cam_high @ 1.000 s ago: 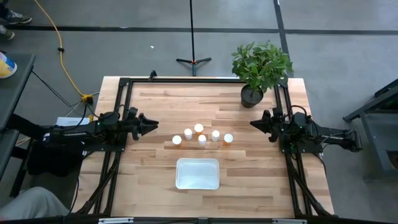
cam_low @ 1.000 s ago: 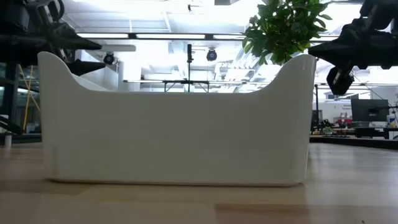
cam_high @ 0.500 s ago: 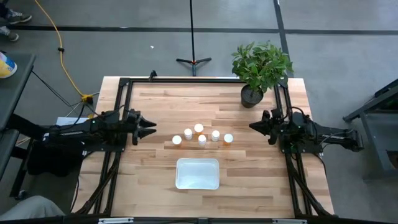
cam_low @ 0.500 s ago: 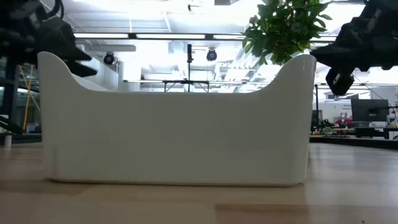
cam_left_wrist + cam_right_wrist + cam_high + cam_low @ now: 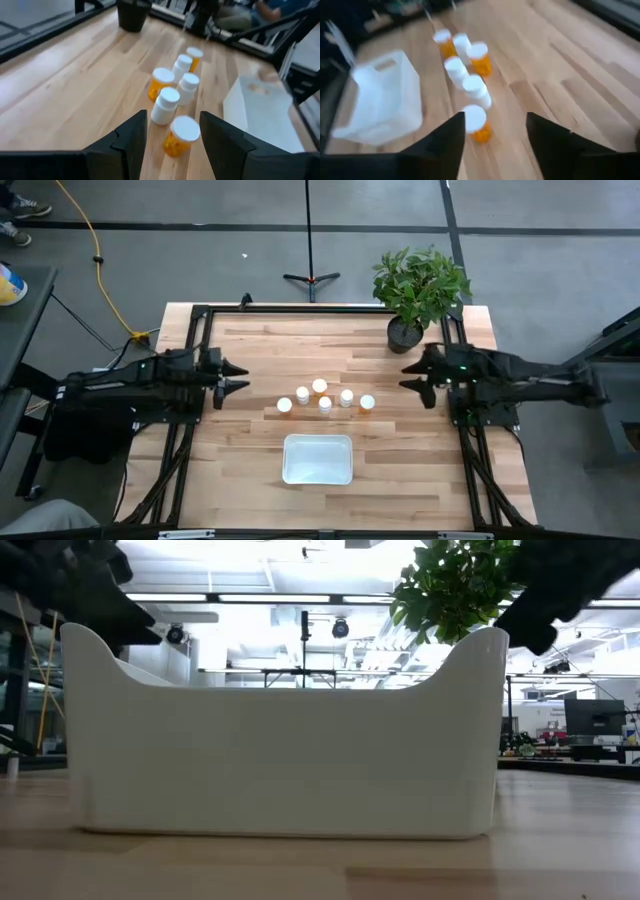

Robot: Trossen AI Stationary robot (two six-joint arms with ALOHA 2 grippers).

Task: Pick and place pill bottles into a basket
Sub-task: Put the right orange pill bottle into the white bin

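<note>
Above the wooden table point(image 5: 250, 450), my left gripper point(image 5: 240, 377) hangs with its fingers spread wide and nothing between them, tips aimed at the cluster of pill bottles point(image 5: 325, 399) near the table's middle. From the left wrist view I see the two dark fingers point(image 5: 131, 139) framing the nearest bottle point(image 5: 178, 135), which stands clear of both of them.

My right gripper point(image 5: 408, 376) faces in from the opposite side, also spread wide and empty, pointed at the same cluster. Its wrist camera shows the closest bottle point(image 5: 476, 123) in the gap between the fingers point(image 5: 446, 146), untouched.

All six bottles with white caps stand upright on the wood, grouped close together between the two grippers: the leftmost point(image 5: 285, 405) and the rightmost point(image 5: 367, 403) mark the ends of the group.

I see the white basket point(image 5: 318, 459) on the near side of the bottles, just beside them, with nothing inside it. At table height its white wall point(image 5: 280, 760) fills the frame and hides the bottles.

A potted plant point(image 5: 418, 288) sits at the far right corner of the table, just beyond the right gripper.
</note>
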